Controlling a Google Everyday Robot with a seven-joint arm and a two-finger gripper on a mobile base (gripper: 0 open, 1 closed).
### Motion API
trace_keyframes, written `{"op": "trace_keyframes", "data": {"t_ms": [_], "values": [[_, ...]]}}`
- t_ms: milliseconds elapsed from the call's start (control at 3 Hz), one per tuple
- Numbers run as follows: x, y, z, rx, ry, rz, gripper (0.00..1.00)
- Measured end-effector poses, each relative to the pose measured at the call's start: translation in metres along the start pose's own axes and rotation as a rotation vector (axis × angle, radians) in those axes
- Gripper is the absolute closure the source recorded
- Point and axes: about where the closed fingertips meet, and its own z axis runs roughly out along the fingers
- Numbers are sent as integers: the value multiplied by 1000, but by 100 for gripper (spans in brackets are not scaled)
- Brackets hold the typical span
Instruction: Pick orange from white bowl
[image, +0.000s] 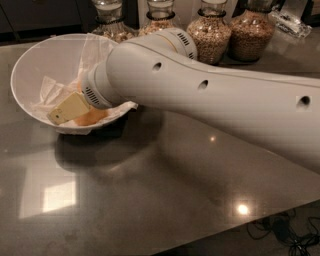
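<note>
Camera view. Count: one white bowl, one orange, one sheet of crumpled paper lining the bowl, four glass jars of grain, one arm, one end effector.

The white arm enters from the right edge and runs leftward across the bench, sloping down into the bowl's right side. The end effector is inside the bowl, low on the near side, its tan part lying against the orange. Whether it is open or closed, and whether it has hold of the fruit, cannot be told.

The orange sits on the paper at the bowl's near right, partly covered by the end effector. The bowl stands at the bench's far left.

The jars stand in a row along the far edge. The arm hides the bowl's right rim and the lower parts of the two left jars. Cables lie off the bench, near right.
</note>
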Motion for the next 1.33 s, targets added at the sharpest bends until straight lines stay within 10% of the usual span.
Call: {"op": "trace_keyframes", "data": {"t_ms": [1333], "values": [[3, -11, 8, 12, 25, 58, 11]]}}
